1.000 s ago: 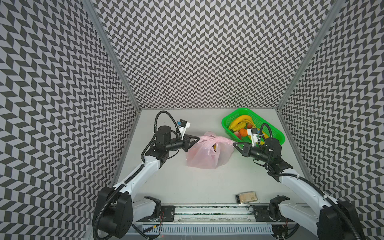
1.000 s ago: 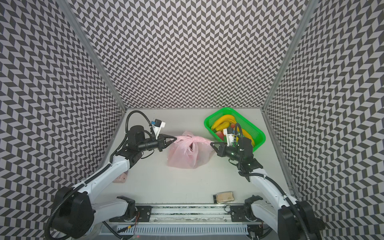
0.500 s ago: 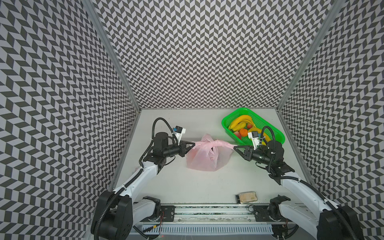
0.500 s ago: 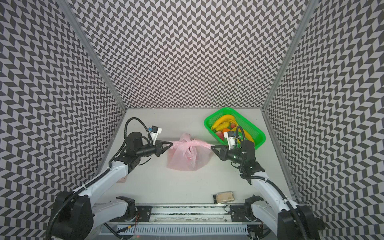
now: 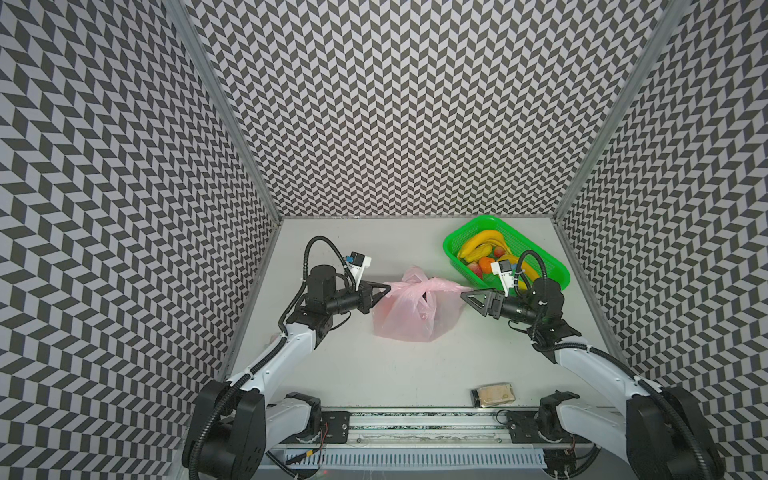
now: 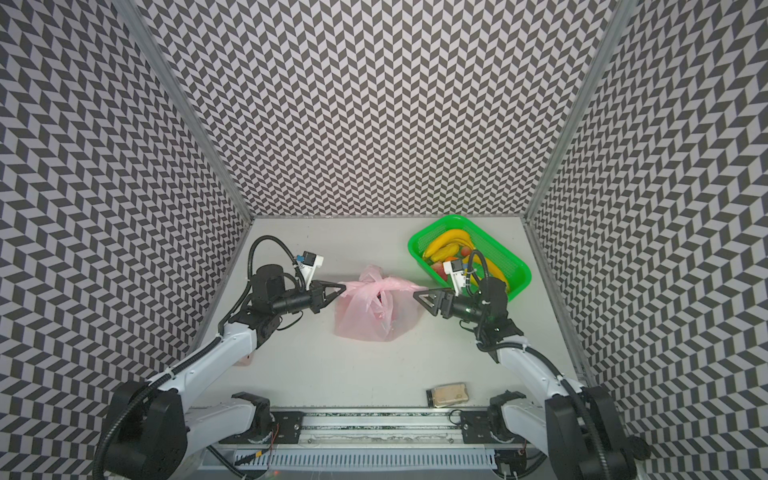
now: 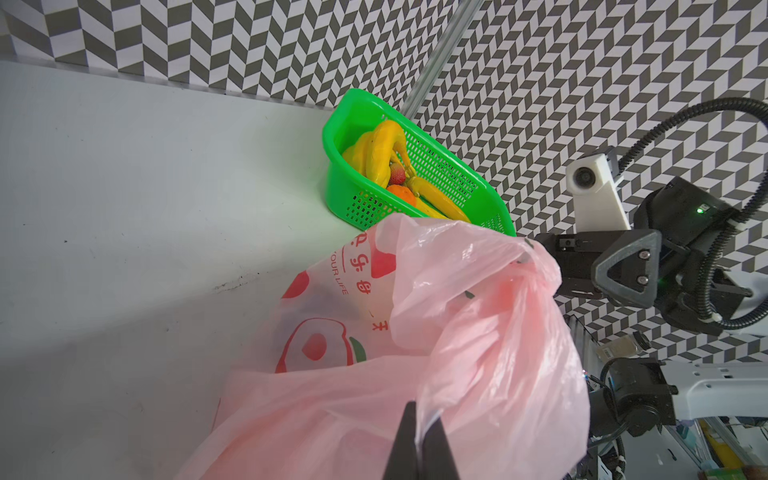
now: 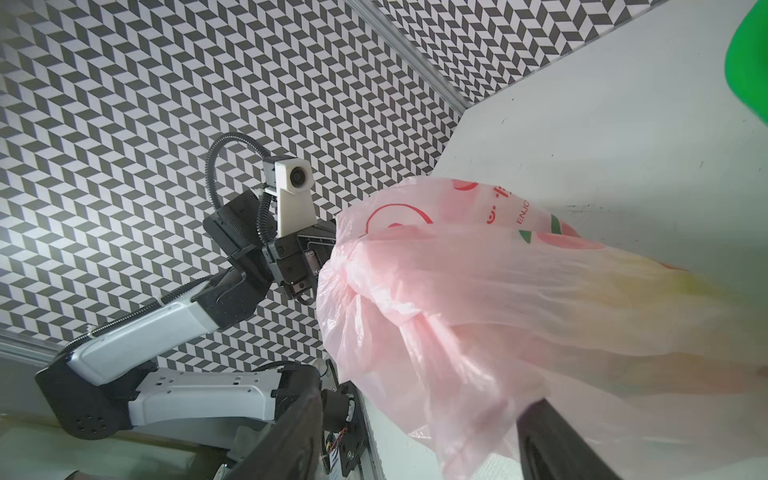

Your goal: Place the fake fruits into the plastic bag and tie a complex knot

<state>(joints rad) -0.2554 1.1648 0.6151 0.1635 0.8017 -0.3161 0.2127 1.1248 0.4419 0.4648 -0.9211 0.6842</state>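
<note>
The pink plastic bag [image 5: 409, 316] [image 6: 370, 311] sits mid-table, and its handles are twisted into a knot [image 5: 419, 284] [image 6: 380, 284] on top. My left gripper [image 5: 388, 286] [image 7: 420, 419] is shut on the knot's left loose end. My right gripper [image 5: 463, 294] [image 8: 426, 401] is open, and the right loose end hangs free between its jaws. Faint yellow shows through the bag [image 8: 665, 286]. Fake fruits [image 5: 482, 243] [image 7: 382, 153] lie in the green basket: bananas, an orange and strawberries.
The green mesh basket [image 5: 552, 266] [image 6: 515, 266] stands at the back right, just behind my right wrist. A small tan packet [image 5: 494, 392] [image 6: 449, 392] lies near the front edge. Patterned walls close in three sides.
Both grippers pulled apart, stretching the handle ends tight. Then the right gripper opened and let go of its end. The left gripper stays shut on its end.
</note>
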